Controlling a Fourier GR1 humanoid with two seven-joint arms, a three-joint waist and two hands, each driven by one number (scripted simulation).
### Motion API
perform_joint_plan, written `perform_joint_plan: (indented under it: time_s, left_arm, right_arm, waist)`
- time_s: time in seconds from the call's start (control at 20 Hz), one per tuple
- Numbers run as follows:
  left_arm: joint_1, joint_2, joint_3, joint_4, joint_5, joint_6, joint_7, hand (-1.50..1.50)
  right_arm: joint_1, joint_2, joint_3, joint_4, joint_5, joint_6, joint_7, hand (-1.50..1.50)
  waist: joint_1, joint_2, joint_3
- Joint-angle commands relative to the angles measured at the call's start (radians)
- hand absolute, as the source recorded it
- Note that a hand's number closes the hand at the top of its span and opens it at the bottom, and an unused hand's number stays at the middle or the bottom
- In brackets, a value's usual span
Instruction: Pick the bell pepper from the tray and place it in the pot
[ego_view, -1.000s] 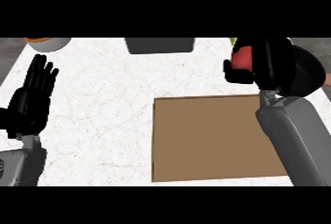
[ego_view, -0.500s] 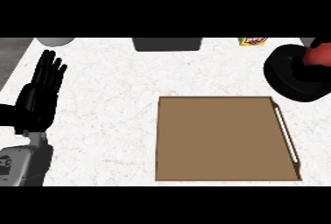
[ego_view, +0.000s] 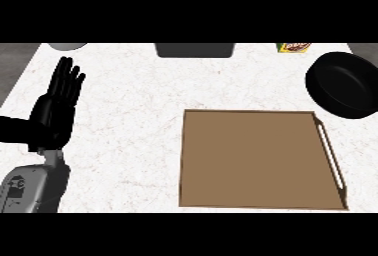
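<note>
Head view, looking steeply down on a white marbled counter (ego_view: 148, 165) that fills nearly the whole frame. Largest upon it is a brown rectangular tray (ego_view: 255, 160), lying flat in the lower right of the frame, with a pale handle (ego_view: 330, 155) running along its right side; its brown floor carries nothing. At the upper right sits a black pot (ego_view: 345, 85), seen from above and tilted in perspective, its dark interior showing no contents that can be made out. The bell pepper cannot be seen anywhere in this view, neither on the tray nor visibly in the pot. At the left of the frame the left hand (ego_view: 53, 107) rests above the counter, black fingers straight, released and pointing toward the upper edge, holding nothing; its grey forearm (ego_view: 33, 187) enters from the lower left corner. The right hand does not show. Along the upper edge a dark grey boxy object (ego_view: 195, 49) sits at centre, cut off by the frame. A grey rounded object (ego_view: 68, 46) peeks in at the upper left, and a small yellow-and-green packet (ego_view: 294, 47) lies just left of the pot.
</note>
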Motion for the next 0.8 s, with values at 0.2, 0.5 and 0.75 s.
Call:
perform_joint_plan:
  time_s: [0.2, 0.5, 0.75]
  left_arm:
    - [-0.004, 0.005, 0.021, 0.024, -0.002, -0.025, -0.028, 0.00]
    - [0.003, 0.000, 0.013, 0.018, -0.012, -0.021, -0.026, 0.00]
    - [-0.020, -0.028, -0.012, 0.000, -0.004, -0.015, 0.005, 0.00]
  right_arm:
    - [-0.109, -0.053, -0.059, 0.411, -0.003, -0.123, -0.276, 1.50]
    - [-0.227, -0.071, -0.042, 0.699, 0.067, -0.179, -0.327, 1.50]
    - [-0.256, -0.054, -0.119, 0.834, -0.034, -0.018, -0.323, -1.50]
  waist:
    - [0.008, 0.002, 0.000]
    - [0.027, 0.008, 0.001]
    - [0.045, 0.014, 0.003]
